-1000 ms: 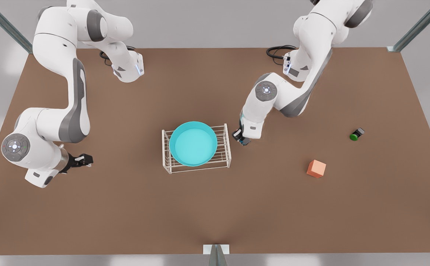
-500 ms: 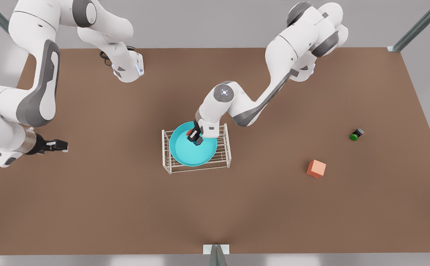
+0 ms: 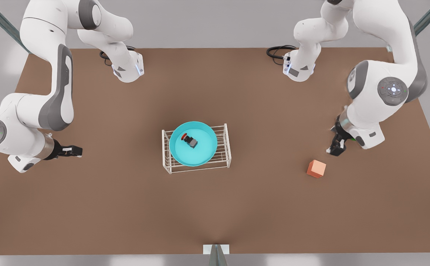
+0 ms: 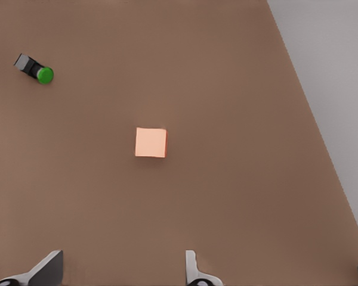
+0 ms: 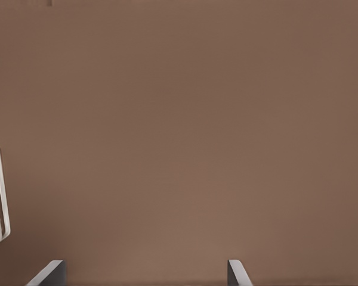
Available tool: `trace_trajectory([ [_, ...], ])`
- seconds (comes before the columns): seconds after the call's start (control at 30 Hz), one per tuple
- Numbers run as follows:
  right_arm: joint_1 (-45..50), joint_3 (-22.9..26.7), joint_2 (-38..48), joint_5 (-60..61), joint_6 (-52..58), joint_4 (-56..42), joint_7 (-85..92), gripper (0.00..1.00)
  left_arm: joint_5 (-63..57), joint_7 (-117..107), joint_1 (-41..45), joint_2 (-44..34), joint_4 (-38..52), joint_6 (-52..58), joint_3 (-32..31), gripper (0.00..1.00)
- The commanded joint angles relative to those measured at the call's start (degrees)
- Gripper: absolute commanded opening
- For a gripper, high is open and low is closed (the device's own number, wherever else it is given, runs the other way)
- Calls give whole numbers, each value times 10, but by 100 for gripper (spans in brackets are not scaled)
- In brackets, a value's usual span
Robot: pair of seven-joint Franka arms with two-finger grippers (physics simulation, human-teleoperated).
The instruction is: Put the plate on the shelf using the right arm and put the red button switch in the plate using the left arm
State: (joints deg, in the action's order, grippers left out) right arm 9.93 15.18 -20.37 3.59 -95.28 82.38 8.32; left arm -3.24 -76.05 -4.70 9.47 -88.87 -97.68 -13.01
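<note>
1. Red button switch lay inside the plate on the shelf.
2. I observed left hand open near the orange cube, right hand open, waiting.
3. I judged: retract clear.

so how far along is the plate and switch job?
Looks finished. Plate sits on the shelf, and the red button switch lies inside it. Nothing in hand: left tool is open near the orange cube, right tool is open at the front view's left. Nothing appears left.
</note>
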Motion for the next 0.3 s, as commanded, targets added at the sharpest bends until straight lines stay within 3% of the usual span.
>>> trace_trajectory([
  [0.0,0,0,1,0,-1,0,-52,100,3,720,38,9,9,60,27,100],
  [0.27,0,0,1,0,-1,0,-51,100,48,724,33,10,25,35,25,100],
])
